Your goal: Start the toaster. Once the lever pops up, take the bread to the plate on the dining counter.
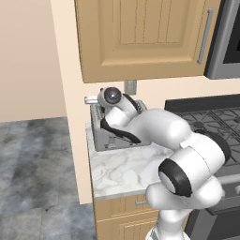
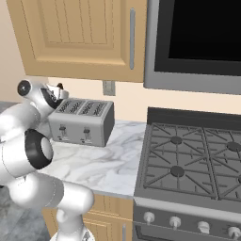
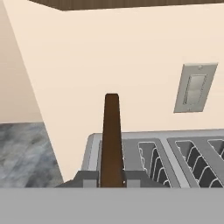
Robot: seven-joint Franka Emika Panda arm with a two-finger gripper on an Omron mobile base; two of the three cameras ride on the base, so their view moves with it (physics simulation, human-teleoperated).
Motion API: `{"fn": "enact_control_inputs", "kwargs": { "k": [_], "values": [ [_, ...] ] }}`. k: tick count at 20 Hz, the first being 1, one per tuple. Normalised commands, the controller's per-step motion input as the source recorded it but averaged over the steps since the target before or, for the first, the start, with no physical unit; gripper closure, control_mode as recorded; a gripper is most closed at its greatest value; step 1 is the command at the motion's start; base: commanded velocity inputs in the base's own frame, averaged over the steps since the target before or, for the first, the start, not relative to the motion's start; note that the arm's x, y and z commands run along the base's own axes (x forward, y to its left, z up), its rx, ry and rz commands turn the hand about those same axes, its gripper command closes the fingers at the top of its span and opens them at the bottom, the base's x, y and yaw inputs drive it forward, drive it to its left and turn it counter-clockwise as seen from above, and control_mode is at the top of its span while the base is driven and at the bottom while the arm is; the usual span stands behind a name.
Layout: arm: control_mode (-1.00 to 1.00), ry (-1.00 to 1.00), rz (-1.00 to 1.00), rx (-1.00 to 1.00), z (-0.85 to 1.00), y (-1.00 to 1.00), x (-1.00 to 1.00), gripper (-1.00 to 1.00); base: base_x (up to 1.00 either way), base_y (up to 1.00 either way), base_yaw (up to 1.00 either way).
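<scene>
We hold the bread [image 3: 111, 140] pinched edge-on in the hand [image 3: 111, 178], its long axis upright, directly above the toaster's [image 3: 175, 157] end slot.

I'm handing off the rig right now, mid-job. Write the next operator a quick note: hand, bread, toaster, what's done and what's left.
Hand: shut on the bread, holding the slice upright, edge-on, above the toaster's end slot.
Toaster: on the small marble worktop left of the stove, by the wall outlet.
Done: bread gripped at the toaster.
Left: carry it to the plate on the dining counter; neither is in sight, so the base likely has to drive.
</scene>
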Motion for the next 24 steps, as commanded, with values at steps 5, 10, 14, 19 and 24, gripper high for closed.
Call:
{"fn": "enact_control_inputs", "kwargs": {
  "k": [5, 10, 14, 19, 24],
  "values": [
    [-1.0, 0.0, 0.0, 0.0, 0.24, -0.14, -0.63, 1.0, 0.0, 0.0, 0.0],
    [-1.0, 0.0, 0.0, 0.0, 0.26, -0.17, -0.66, 1.0, 0.0, 0.0, 0.0],
    [-1.0, 0.0, 0.0, 0.0, 0.26, -0.29, -0.8, 1.0, 0.0, 0.0, 0.0],
    [-1.0, 0.0, 0.0, 0.0, 0.24, -0.37, -0.86, 1.0, 0.0, 0.0, 0.0],
    [-1.0, 0.0, 0.0, 0.0, 0.18, -0.54, -0.97, 1.0, 0.0, 0.0, 0.0]
  ]
}}
